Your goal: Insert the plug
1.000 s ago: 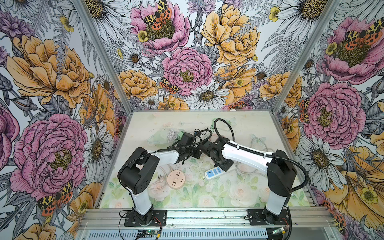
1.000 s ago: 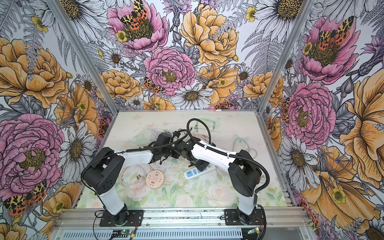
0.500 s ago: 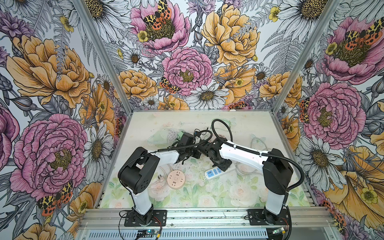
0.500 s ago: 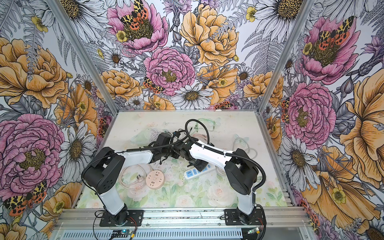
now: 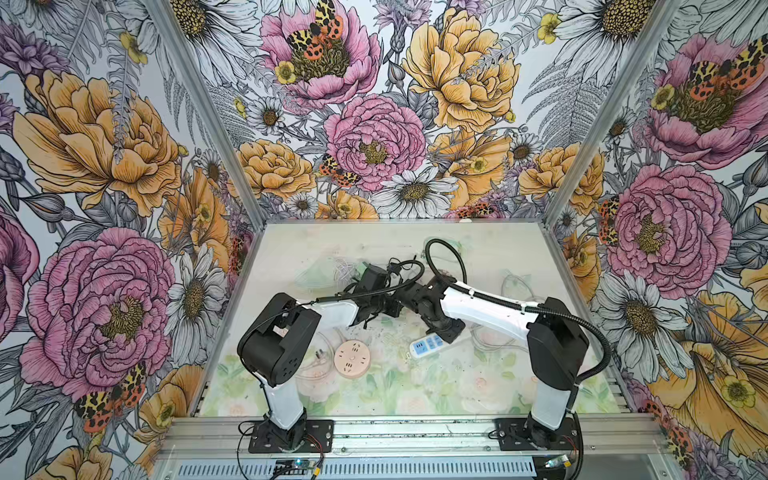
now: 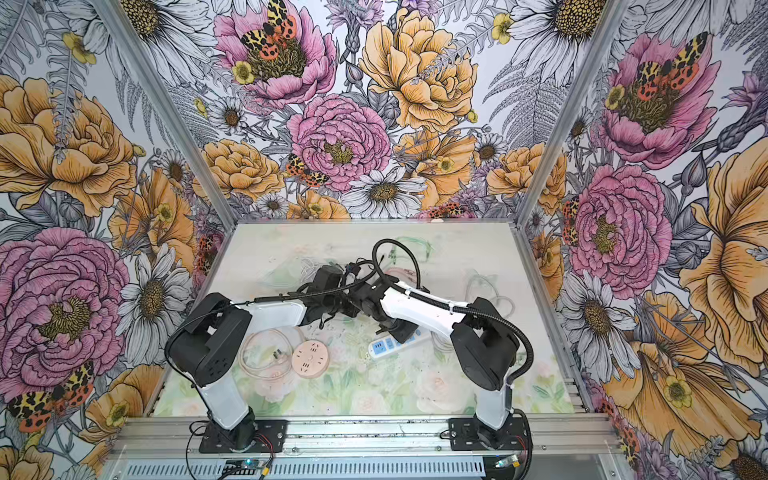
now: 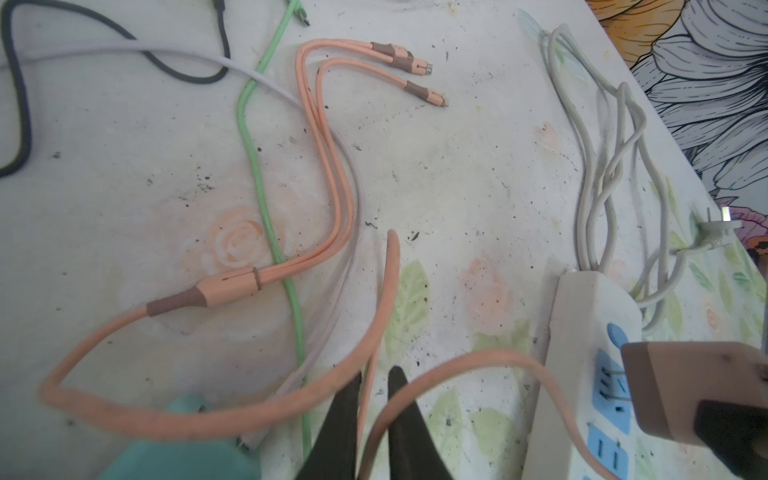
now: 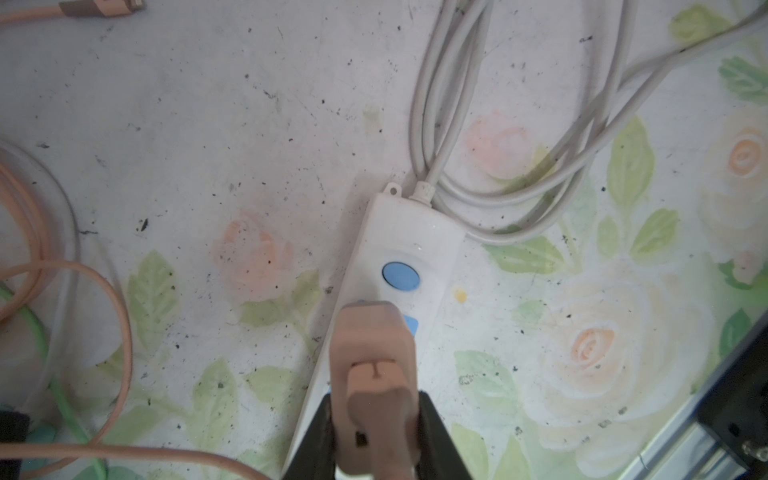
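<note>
White shells cover the left arm (image 5: 336, 311) and right arm (image 5: 486, 309) between boxy black joint housings (image 5: 276, 338), with ribbed black conduit (image 5: 607, 353) trailing and black screw-studded base plates (image 5: 291, 436) — the left gripper (image 7: 376, 370) ending in black tapered fingers (image 7: 338, 428).

A robot lab's test cell: aluminium frame posts (image 5: 205, 108) carry flower-printed wall panels (image 5: 374, 124) at nine, twelve and three o'clock, with arm bases (image 5: 291, 436) bolted to a rail (image 5: 415, 432) at six.
</note>
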Controlling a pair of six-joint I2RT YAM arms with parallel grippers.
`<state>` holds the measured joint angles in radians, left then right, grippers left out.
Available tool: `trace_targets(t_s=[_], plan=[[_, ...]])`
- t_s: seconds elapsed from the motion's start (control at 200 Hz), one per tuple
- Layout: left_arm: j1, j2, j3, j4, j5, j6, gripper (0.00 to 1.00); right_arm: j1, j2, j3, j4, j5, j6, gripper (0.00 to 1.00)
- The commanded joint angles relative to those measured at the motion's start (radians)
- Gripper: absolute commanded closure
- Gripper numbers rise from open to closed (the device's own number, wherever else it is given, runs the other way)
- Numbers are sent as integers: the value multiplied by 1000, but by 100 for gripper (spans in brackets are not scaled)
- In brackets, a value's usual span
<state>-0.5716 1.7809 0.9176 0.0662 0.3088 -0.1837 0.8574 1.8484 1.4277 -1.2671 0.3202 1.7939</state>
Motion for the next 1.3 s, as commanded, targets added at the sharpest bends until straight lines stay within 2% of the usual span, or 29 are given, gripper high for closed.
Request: trace_targets(t_s=[0.0,0.39,0.58,0.701,0.916,1.296], plan=[[9,-20,24,-14,13,-2,84,-12,41,-42,-4,-63,-14,100],[9,-26,10,-15,13,-4,84,-11,52,-93,-23,-36,-14,100],[6,-20,5,-3,52,-6,84,-28,70,-87,-69,-31,-37,100],[-9,-18,-1,-1,92,3,77,-50,54,-103,-73,-28,-62,100],[-63,-81,-21,-105,-32,5,64,-60,61,-64,-71,-20,-110,100],[-92,-298,-94,-227,-92,39,59,-49,58,-103,-30,-42,-108,100]])
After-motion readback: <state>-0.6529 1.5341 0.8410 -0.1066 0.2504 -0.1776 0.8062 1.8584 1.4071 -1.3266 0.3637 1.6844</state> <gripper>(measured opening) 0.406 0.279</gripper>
